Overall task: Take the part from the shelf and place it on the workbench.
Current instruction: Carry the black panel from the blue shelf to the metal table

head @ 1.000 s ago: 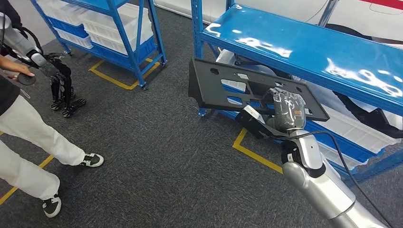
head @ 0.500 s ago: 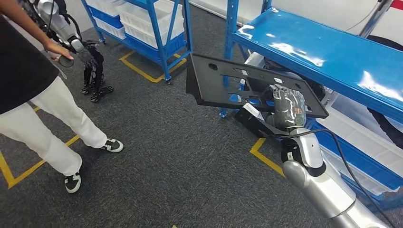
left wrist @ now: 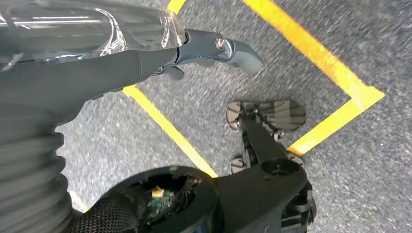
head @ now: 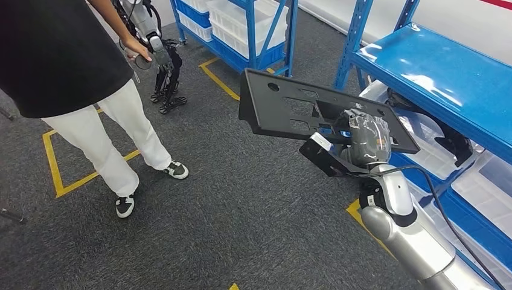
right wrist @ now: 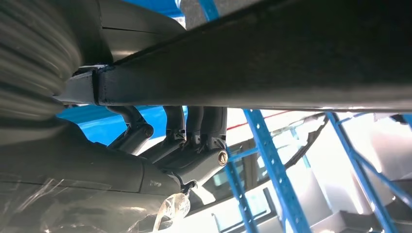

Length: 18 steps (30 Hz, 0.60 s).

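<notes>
The robot's right hand [head: 364, 138], wrapped in clear plastic, held a flat black part [head: 302, 112] by its near edge, carrying it roughly level in the air above the grey carpet [head: 241, 205] and just clear of the blue shelf [head: 447, 78]. In the right wrist view, the dark fingers [right wrist: 194, 131] curled down onto the upper face of the part [right wrist: 291, 53], gripping it. The part, a wide panel with several cut-out slots and a round hole, stood apart from the shelf's top board, which lay beside it on the robot's right. White bins [head: 483, 187] sat on the shelf's lower level. The left hand [left wrist: 214, 48] hung over the carpet, with yellow floor tape [left wrist: 311, 58] below it; it held nothing, its fingers spread open. Well away from the shelf, a person in a black top and white trousers [head: 90, 121] stood on the carpet beside another robot [head: 160, 60], near a second blue rack [head: 253, 30] stocked with white bins.
</notes>
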Tool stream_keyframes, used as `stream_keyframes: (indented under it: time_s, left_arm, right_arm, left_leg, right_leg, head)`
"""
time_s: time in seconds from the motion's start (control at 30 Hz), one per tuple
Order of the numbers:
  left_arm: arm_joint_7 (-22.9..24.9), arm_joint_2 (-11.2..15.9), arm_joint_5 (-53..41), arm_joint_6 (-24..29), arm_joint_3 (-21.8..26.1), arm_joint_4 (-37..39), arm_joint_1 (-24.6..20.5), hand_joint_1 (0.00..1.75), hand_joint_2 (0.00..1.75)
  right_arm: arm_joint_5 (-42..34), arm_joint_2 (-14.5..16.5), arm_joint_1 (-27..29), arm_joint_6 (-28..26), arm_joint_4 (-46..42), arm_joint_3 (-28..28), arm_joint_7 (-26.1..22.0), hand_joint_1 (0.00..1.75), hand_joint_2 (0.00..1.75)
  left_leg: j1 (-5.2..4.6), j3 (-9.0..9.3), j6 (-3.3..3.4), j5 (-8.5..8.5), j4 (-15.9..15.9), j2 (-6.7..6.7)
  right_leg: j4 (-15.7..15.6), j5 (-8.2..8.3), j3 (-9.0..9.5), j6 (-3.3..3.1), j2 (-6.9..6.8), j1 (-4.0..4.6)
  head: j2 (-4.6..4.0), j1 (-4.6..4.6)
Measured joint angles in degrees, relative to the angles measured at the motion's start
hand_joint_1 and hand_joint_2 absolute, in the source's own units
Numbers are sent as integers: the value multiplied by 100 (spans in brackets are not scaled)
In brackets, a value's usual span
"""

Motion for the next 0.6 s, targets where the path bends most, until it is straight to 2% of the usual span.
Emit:
stream_keyframes:
  time_s: [0.03, 0.07, 0.1, 0.17, 0.2, 0.23, 0.27, 0.3, 0.33, 0.4, 0.43, 0.47, 0.53, 0.57, 0.6]
  left_arm:
    - [-1, 5, 0, -2, 0, 0, 1, 0, 175]
    - [-2, 7, -3, -5, 0, 0, 0, 0, 175]
    - [-2, 9, -9, -9, 0, 0, -3, 0, 175]
    - [-2, 8, -25, -14, 0, 0, -9, 0, 175]
    - [-3, 6, -28, -16, 0, 0, -13, 0, 175]
    - [-3, 3, -30, -18, 0, 0, -18, 0, 175]
    - [-3, 1, -29, -19, 0, 0, -24, 0, 175]
    - [-4, -2, -28, -20, 0, 0, -28, 0, 175]
    - [-3, -1, -28, -19, 0, 0, -31, 0, 175]
    - [1, 1, -31, -19, -1, 0, -22, 0, 175]
    - [2, -1, -32, -19, -1, 0, -12, 0, 175]
    - [3, -2, -32, -18, -2, 0, -1, 0, 175]
    - [2, 1, -29, -13, -2, 0, 14, 0, 175]
    - [0, 1, -27, -9, -2, 0, 19, 0, 175]
    - [-1, 1, -26, -7, -2, 0, 20, 0, 175]
  right_arm:
    - [2, -2, -8, 4, -3, 0, 2, 175, 175]
    - [4, -1, -20, 6, -10, -1, 2, 175, 175]
    - [6, 0, -33, 8, -20, -1, 2, 175, 175]
    - [10, -4, -44, 11, -37, -5, 3, 175, 175]
    - [12, -8, -43, 16, -41, -7, 3, 175, 175]
    - [14, -10, -42, 20, -41, -8, 3, 175, 175]
    - [15, -12, -41, 24, -41, -9, 3, 175, 175]
    - [16, -11, -41, 27, -42, -9, 2, 175, 175]
    - [16, -10, -40, 27, -46, -9, 2, 175, 175]
    - [23, -10, -42, 27, -64, -13, 3, 175, 175]
    - [27, -13, -44, 27, -73, -16, 4, 175, 175]
    - [32, -14, -46, 27, -80, -19, 5, 175, 175]
    - [34, -13, -47, 27, -89, -20, 8, 175, 175]
    - [34, -14, -46, 27, -92, -21, 10, 175, 175]
    - [36, -15, -46, 27, -97, -23, 11, 175, 175]
  left_leg:
    - [12, -21, -25, 8, -7, -39]
    - [5, -49, -54, -12, 33, 37]
    - [-2, -116, -89, -87, 171, 190]
    - [-7, -415, -159, -392, 800, 592]
    - [14, -632, -188, -563, 1228, 701]
    - [36, -817, -206, -671, 1571, 751]
    - [52, -915, -215, -687, 1736, 776]
    - [61, -886, -214, -597, 1660, 795]
    - [59, -725, -197, -418, 1333, 838]
    - [5, -279, -124, -68, 468, 1060]
    - [-28, -136, -84, 25, 173, 1144]
    - [-57, -80, -55, 49, 38, 1181]
    - [-80, -88, -6, 44, 2, 1050]
    - [-74, -66, 26, 57, -32, 979]
    - [-60, -37, 63, 73, -69, 912]
  right_leg:
    - [-3, 7, 1, -34, -84, 4]
    - [-10, 14, 9, -68, -155, 2]
    - [-18, 17, 21, -103, -233, -4]
    - [-25, 6, 48, -153, -377, -4]
    - [-24, -5, 55, -167, -454, 2]
    - [-23, -15, 60, -172, -529, 5]
    - [-23, -27, 67, -172, -603, 7]
    - [-23, -41, 80, -166, -672, 8]
    - [-24, -59, 103, -154, -740, 9]
    - [-27, -107, 160, -111, -869, 25]
    - [-31, -129, 183, -84, -926, 38]
    - [-39, -147, 201, -57, -980, 51]
    - [-79, -170, 244, 5, -1090, 60]
    - [-71, -204, 266, 34, -1059, 50]
    - [15, -278, 247, 52, -947, 40]
  head:
    - [0, 1]
    - [0, -4]
    - [0, -15]
    - [0, -39]
    - [0, -47]
    - [0, -49]
    - [0, -51]
    - [0, -53]
    - [0, -54]
    - [0, -55]
    - [0, -54]
    - [0, -53]
    - [0, -50]
    - [0, -43]
    - [0, -37]
